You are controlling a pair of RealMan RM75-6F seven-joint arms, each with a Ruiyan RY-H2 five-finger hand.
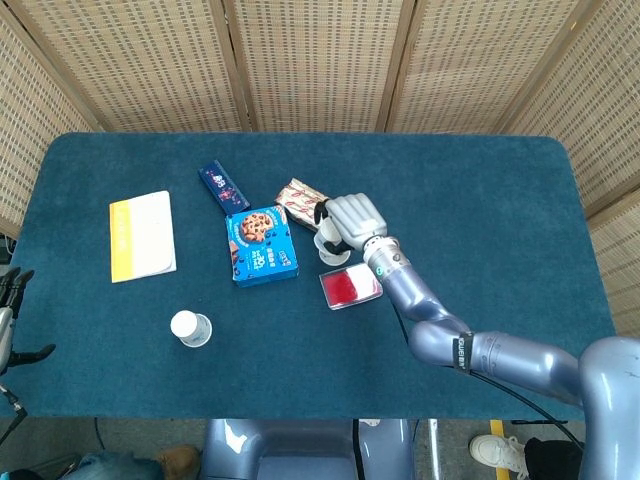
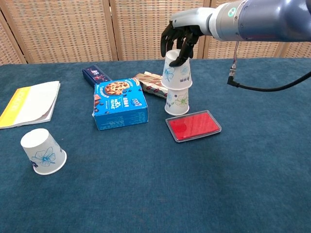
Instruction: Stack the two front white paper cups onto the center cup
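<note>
My right hand [image 2: 178,41] grips an upturned white paper cup [image 2: 177,72] from above and holds it, a little tilted, on top of the center cup [image 2: 177,103]. Whether the held cup has slid down over the center cup I cannot tell. In the head view my right hand [image 1: 351,221] covers both, and only a bit of cup [image 1: 327,243] shows under it. The other front cup [image 2: 43,151] [image 1: 189,327] stands upturned at the front left. At the table's left edge my left hand [image 1: 8,310] holds nothing, its fingers apart.
A blue cookie box [image 2: 119,103] lies left of the center cup, a red card case [image 2: 193,125] just in front of it, and a striped snack pack [image 2: 151,82] behind it. Further left are a dark blue bar [image 2: 95,74] and a yellow notebook [image 2: 29,103].
</note>
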